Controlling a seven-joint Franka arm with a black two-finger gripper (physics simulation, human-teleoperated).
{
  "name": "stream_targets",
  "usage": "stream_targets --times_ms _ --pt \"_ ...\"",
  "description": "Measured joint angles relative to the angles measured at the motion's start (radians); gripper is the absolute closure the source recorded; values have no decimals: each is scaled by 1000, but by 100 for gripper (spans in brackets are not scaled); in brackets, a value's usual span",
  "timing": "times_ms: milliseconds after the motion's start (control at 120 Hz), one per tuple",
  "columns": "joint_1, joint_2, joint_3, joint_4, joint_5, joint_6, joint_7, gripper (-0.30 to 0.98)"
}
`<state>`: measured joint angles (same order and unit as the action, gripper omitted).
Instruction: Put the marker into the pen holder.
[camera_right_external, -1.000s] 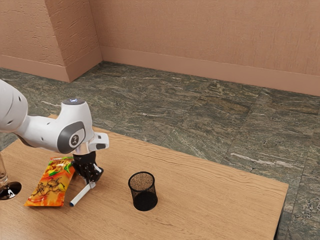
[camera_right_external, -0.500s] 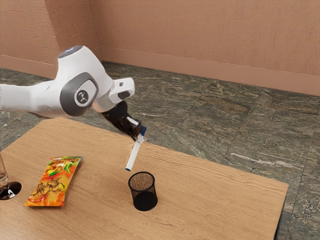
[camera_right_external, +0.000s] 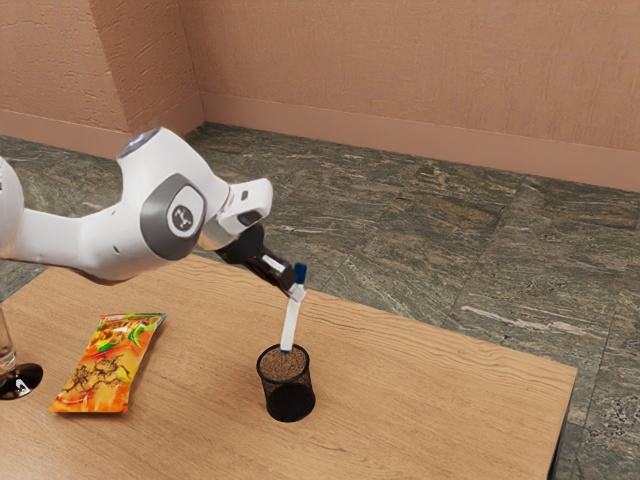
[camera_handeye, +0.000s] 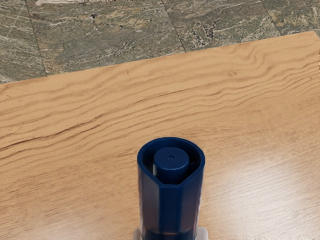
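Gripper (camera_right_external: 297, 291) narrow, clamped on marker (camera_right_external: 290, 325) near its blue-capped upper end; marker close to upright, slightly tilted, cap up, white barrel running down from the fingertips; lower tip right at the mouth of the pen holder (camera_right_external: 290, 401), overlapping the opening in the exterior view; can't tell if the tip is past the rim or just above it; wrist view has the blue cap end up close, tabletop and floor beyond; holder is black mesh, upright on the wooden table (camera_right_external: 430, 400), its rim the nearest thing to the tip; snack bag (camera_right_external: 105, 370), orange and green, lies flat toward the exterior view's left, well apart from holder and marker; glass (camera_right_external: 20, 380) with dark base beyond the bag, partly cut off at the exterior view's left edge; stone floor (camera_right_external: 430, 240) and pinkish wall (camera_right_external: 400, 70) behind the table.
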<state>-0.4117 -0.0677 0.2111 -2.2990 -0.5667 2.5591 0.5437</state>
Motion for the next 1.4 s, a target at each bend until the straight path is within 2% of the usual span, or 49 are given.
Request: stream_targets --times_ms 633,883,1083,1233,1267,1292,1333,1400 --pt "-11 38 -4 -46 -28 91 211 79" --pt "-47 23 -2 -93 -50 117 254 78" --pt "-80 26 1 -96 -66 117 297 37" --pt "-73 25 1 -57 -65 108 323 18" --pt "-68 21 2 -6 -44 89 325 16" --pt "-65 19 5 52 1 57 318 14" --pt "-71 18 25 181 123 -51 284 11" --pt "-85 18 76 420 308 -310 197 8"
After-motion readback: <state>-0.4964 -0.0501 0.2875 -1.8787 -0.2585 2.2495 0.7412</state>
